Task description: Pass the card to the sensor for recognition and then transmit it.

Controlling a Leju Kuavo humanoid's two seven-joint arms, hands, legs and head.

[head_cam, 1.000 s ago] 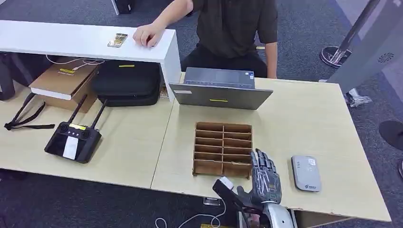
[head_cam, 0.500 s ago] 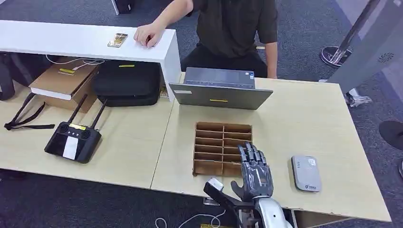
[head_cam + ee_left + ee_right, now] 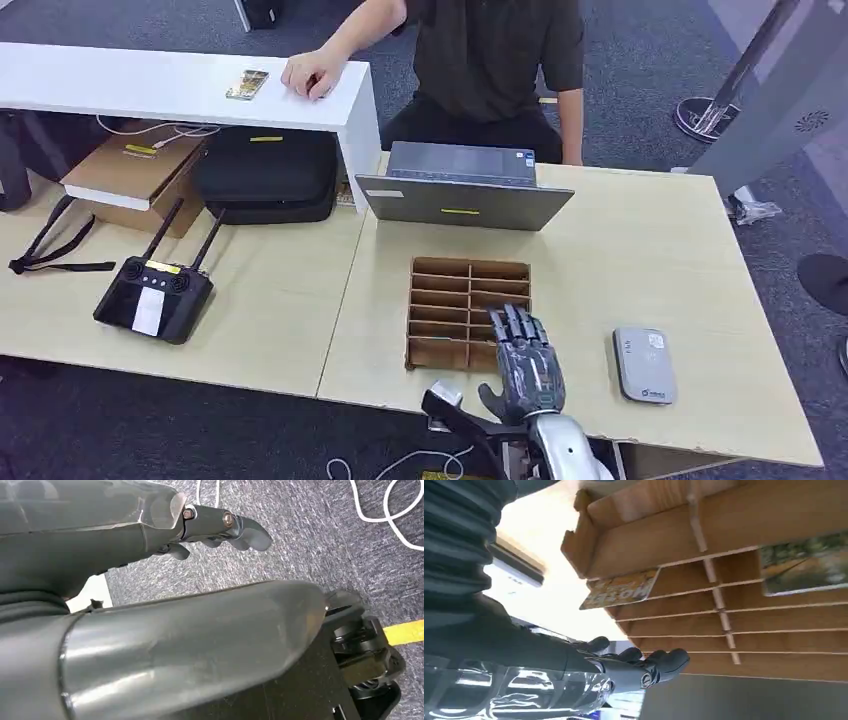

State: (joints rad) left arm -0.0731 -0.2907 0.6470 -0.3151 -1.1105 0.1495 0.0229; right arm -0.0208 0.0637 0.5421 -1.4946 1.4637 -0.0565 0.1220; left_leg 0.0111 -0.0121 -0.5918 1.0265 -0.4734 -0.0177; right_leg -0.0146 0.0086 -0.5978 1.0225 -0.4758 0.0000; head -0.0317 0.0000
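Note:
A wooden slotted rack [image 3: 455, 285] stands on the light table in front of me. In the right wrist view its slots [image 3: 774, 640] hold a yellow card [image 3: 620, 590] and a green card [image 3: 804, 565]. My right hand [image 3: 522, 362] hovers over the rack's near right corner with fingers spread and holds nothing; its dark fingers [image 3: 659, 662] reach toward the lower slots. The grey card sensor [image 3: 643, 365] lies flat to the right of that hand. My left hand [image 3: 100, 535] hangs over grey carpet, its fingers [image 3: 235, 527] apart and holding nothing.
A grey laptop [image 3: 463, 190] sits behind the rack, with a person seated beyond it, one hand on a white shelf [image 3: 150, 95] beside a small gold-patterned card [image 3: 247, 84]. A black remote controller [image 3: 153, 295] lies at the left. The table's near edge runs under my wrist.
My right hand has slid left and forward, from beside the rack to over its near right corner. Nothing else moved.

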